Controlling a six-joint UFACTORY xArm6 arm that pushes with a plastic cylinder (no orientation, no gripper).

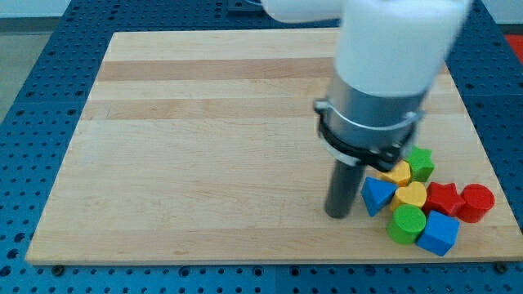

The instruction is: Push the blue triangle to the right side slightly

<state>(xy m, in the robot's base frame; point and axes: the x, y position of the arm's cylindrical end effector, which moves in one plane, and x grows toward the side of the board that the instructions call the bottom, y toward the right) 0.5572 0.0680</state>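
My tip: my tip (338, 214) rests on the wooden board (204, 147), just left of the block cluster at the view's lower right. It is a bare rod with nothing to open or close, and it holds nothing.
Blue triangle: the blue triangle (376, 195) sits at the cluster's left edge, immediately right of my tip; whether they touch I cannot tell.
Neighbours: a yellow heart (411, 195) lies against its right side, a yellow block (399, 173) above it, a green cylinder (406, 224) below it to the right.
Farther blocks: green block (421, 162), red star (444, 198), red cylinder (477, 202), blue block (439, 233).
Doing it well: I judge a short, slow push straight toward the view's right, centred on the triangle's left face, works best.
Risk: the crowded blocks will likely shift with it, so stop early.
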